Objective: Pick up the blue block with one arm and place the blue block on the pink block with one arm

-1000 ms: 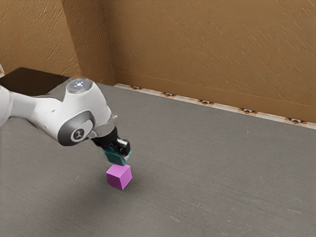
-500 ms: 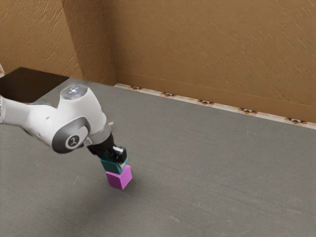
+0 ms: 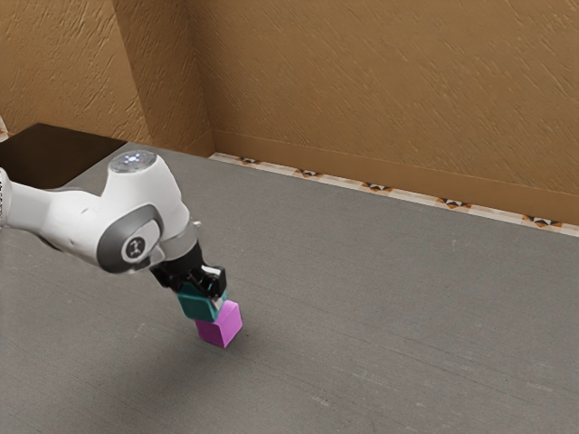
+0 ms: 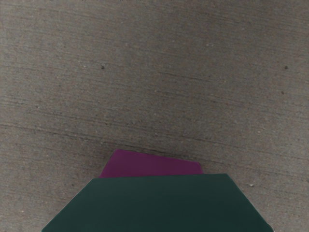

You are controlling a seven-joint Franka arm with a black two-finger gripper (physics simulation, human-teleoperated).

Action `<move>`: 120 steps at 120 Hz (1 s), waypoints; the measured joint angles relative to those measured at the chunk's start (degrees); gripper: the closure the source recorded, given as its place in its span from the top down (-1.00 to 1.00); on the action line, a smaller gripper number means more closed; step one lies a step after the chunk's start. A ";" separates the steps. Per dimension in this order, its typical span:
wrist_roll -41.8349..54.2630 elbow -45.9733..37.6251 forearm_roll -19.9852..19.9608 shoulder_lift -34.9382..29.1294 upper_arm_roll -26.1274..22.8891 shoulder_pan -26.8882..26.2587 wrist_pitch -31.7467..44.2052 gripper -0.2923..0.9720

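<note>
In the exterior view the arm has sunk and drifted toward the exterior view's left since half a second ago. The gripper (image 3: pixel 201 289) is clamped narrow on the blue block (image 3: pixel 197 307) at its six o'clock, and this teal-tinted cube touches the pink block (image 3: pixel 224 327)'s top, overhanging toward ten o'clock, on the grey, rough-grained table (image 3: pixel 407 298). In the wrist view the blue block (image 4: pixel 159 205), flat and matte, lies just under the hand, with the pink block (image 4: pixel 149 165)'s sharp-cornered face showing beyond it on the speckled table (image 4: pixel 154 72).
</note>
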 joint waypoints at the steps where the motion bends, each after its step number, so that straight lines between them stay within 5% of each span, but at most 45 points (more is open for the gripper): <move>1: 0.00 0.12 -0.07 0.15 0.01 0.00 -0.10 0.06; 120: 0.01 4.16 -1.25 3.86 0.64 -1.30 -2.57 0.05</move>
